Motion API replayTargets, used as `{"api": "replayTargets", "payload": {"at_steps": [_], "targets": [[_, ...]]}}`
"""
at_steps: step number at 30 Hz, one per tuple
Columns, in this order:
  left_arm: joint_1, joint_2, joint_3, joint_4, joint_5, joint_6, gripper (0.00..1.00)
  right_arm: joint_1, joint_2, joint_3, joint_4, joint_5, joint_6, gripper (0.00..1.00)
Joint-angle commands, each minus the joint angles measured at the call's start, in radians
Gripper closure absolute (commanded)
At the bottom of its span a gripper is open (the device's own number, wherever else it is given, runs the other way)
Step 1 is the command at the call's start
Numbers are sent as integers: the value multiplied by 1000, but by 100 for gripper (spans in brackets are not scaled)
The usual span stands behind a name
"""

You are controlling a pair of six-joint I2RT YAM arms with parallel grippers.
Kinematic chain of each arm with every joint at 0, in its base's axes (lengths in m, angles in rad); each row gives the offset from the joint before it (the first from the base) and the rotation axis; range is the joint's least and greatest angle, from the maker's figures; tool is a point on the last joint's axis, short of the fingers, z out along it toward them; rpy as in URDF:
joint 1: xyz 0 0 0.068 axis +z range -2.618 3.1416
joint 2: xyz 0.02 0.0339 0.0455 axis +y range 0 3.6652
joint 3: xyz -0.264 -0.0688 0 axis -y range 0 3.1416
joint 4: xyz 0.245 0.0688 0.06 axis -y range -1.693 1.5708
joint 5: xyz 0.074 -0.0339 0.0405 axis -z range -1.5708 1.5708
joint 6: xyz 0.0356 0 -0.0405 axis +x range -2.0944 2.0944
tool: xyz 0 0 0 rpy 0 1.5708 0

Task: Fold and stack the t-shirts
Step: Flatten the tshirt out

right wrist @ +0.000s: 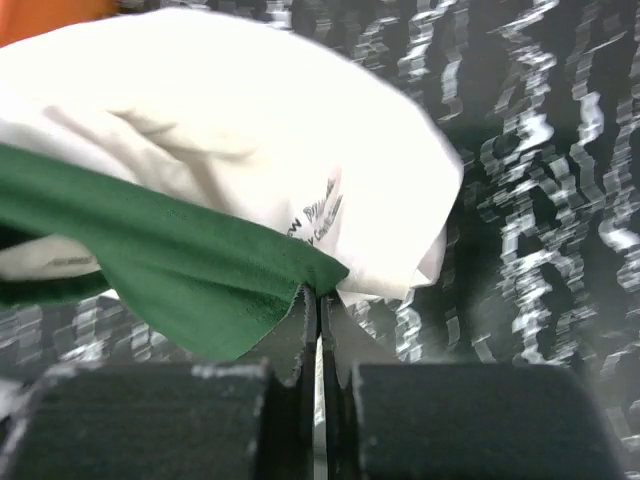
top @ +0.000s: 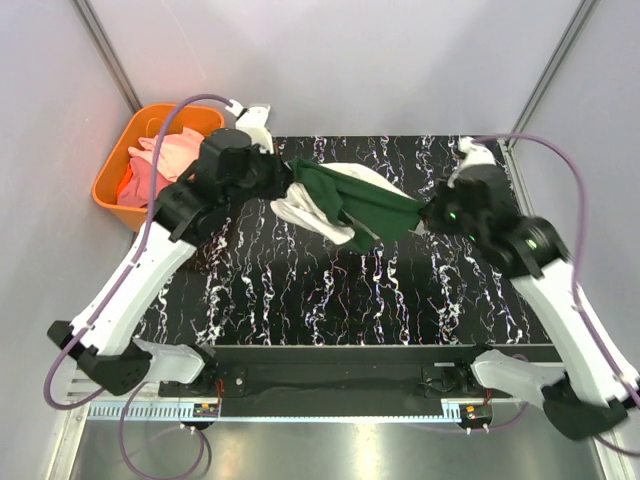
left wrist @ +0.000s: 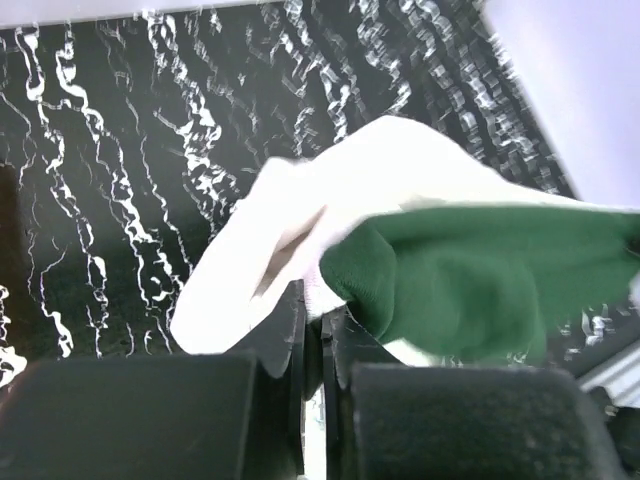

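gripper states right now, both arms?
Left gripper: shut on the cream and green t-shirt.
Right gripper: shut on the same t-shirt.

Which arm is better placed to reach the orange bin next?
Left, likely: left gripper, shut on the cream-and-green t-shirt, sits beside the orange bin of pink t-shirts; right gripper holds the far end.

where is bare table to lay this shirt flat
The marbled table is bare from the cream-and-green t-shirt down to the near edge. Crowded: the far strip around the shirt, and the orange bin of pink tees.
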Motion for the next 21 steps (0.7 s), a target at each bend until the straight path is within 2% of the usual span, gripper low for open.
{"api": "replayTargets", "payload": {"at_steps": [1,3,4,5,6,8,9,11,12,13,17,18,21], "targets": [[32,-51,-44,-22,-114,-3,99,2,-102,-108,-185,-37,90,100],[73,-81,-100,-39,-108,-10,91,2,-191,-212,-191,-81,152,100],[90,-89,-126,-47,-86,-23,83,4,-216,-249,-189,-92,167,100],[107,-100,-181,-69,-72,-30,61,2,-234,-286,-186,-101,192,99],[139,-101,-204,-83,-63,-44,44,2,-254,-344,-185,-135,199,95],[168,-97,-250,-145,-42,-49,21,4,-258,-381,-186,-169,207,75],[187,-97,-262,-160,-37,-49,16,4,-244,-404,-185,-175,209,57],[193,-92,-292,-201,-23,-43,14,4,-219,-412,-188,-190,189,48],[193,-95,-308,-208,-11,-38,14,4,-197,-414,-186,-203,186,39],[193,-107,-324,-203,50,-38,16,2,-181,-412,-186,-206,172,38],[98,-95,-413,-151,121,-76,26,2,-118,-406,-165,-212,124,35],[19,-83,-425,-143,110,-96,27,2,-92,-404,-157,-212,115,35],[-109,-9,-450,-81,89,-124,27,2,-40,-420,-111,-243,98,41]]}}
